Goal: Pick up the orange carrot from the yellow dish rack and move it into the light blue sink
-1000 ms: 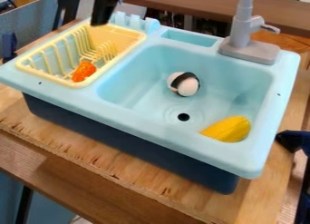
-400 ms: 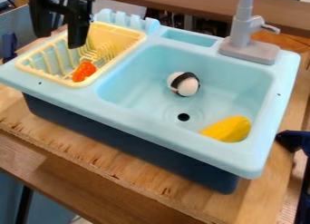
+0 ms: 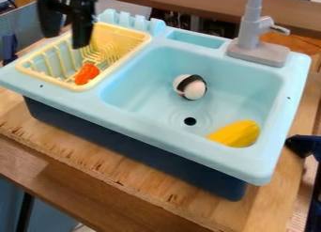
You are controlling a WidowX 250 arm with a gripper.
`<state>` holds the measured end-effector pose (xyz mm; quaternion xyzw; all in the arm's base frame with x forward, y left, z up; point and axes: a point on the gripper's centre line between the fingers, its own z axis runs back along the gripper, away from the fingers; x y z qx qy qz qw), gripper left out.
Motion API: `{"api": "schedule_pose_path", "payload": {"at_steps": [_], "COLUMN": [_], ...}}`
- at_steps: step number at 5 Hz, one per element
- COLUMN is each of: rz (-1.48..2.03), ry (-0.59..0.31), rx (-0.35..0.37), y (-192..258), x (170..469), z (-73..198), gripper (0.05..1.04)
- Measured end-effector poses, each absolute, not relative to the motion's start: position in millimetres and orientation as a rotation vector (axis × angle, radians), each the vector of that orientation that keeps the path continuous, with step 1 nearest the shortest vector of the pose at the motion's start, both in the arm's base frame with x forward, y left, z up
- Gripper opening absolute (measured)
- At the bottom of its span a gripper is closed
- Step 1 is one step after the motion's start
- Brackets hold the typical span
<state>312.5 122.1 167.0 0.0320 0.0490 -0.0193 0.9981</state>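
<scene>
Gripper, black, 1 pc. [image 3: 64,41]: upper L of view, hanging over far L part of yellow dish rack [image 3: 78,87]. 2 fingers spread wide, tips well apart; nothing seen held btwn them.

Orange piece, 1 pc. [image 3: 87,73]: in rack, near end, beside the slats. Rack walls prob. keep it from rolling off. Pos. rel. to gripper: lower in view & slightly R of fingertips, near but apart; exact height gap can't tell.

Ball, white w/ dark band, 1 pc. [image 3: 195,90]: on basin floor, behind drain hole [image 3: 190,121]; prob. just resting under own wt.

Yellow piece, 1 pc. [image 3: 237,134]: lying in near R corner of basin; walls there likely limit rolling.

Sink unit, lt. blue, 1 pc. [image 3: 169,144]: on wooden board [image 3: 94,156], gray faucet [image 3: 257,52] at back; rack set in its L side.
</scene>
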Motion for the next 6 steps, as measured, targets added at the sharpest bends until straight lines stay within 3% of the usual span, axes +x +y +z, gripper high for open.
{"api": "schedule_pose_path", "payload": {"at_steps": [2, 6], "rz": [-0.091, -0.101], "ry": [0.034, 0.005], "rx": [0.035, -0.006], "y": [143.4, 143.8], "x": [313.3, 321.7], "z": [164.6, 136.5], "gripper": [1.001, 1.001]}}
